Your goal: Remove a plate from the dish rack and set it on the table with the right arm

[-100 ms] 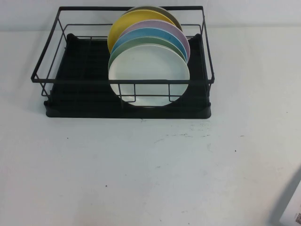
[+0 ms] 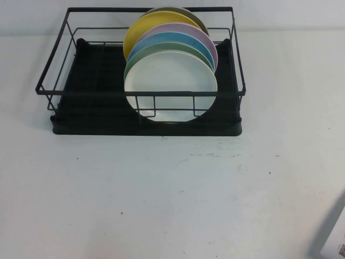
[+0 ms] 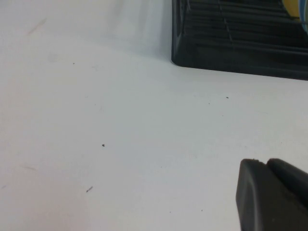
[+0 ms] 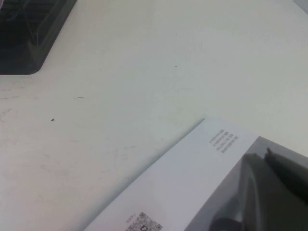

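While the white plate (image 2: pixel 170 85) stands upright at the front of the stack in the dish rack (image 2: pixel 143 127) on the far table (image 2: pixel 172 199), right gripper (image 4: pixel 281 166) sits pressed together near-right; left gripper (image 3: pixel 272 195) near-left, state unclear.

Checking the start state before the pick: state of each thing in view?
plate: upright, frontmost in the dish rack
dish rack: on the table, plates on its right side
table: bare in front
left gripper: low over table
right gripper: shut, holding nothing, away from rack
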Robot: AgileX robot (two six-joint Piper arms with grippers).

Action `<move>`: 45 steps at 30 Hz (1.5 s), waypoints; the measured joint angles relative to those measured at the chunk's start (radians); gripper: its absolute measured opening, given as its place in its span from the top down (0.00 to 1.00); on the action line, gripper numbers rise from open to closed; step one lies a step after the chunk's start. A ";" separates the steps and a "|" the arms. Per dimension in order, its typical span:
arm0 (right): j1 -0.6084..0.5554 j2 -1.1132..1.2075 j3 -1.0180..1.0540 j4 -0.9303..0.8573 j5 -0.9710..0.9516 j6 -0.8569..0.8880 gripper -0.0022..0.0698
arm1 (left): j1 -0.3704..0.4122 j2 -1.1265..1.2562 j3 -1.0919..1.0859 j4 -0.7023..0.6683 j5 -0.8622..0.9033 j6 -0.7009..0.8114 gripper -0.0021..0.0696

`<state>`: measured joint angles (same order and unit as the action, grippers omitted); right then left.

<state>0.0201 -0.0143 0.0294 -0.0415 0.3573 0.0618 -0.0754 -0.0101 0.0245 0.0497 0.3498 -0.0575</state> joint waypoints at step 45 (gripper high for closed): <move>0.000 0.000 0.000 0.629 -0.301 0.000 1.00 | 0.000 0.000 0.000 0.000 0.000 0.000 0.98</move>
<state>0.0201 -0.0143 0.0294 0.5874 0.0563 0.0618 -0.0754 -0.0101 0.0245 0.0497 0.3498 -0.0575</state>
